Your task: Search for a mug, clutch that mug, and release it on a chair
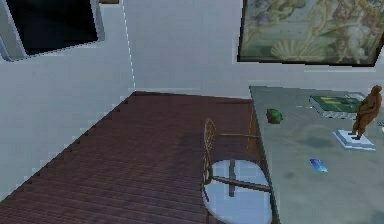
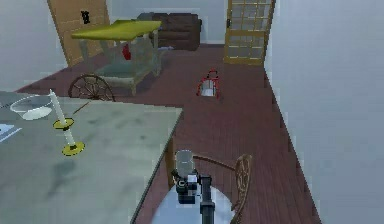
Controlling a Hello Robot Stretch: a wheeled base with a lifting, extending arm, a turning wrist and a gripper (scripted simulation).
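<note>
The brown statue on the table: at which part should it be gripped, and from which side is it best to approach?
Grip the statue at its slim middle, jaws level. It stands upright on a small flat base, so a push near the top might tip it. Probably best to come from the forward view's left, across the table from the chair side.
</note>
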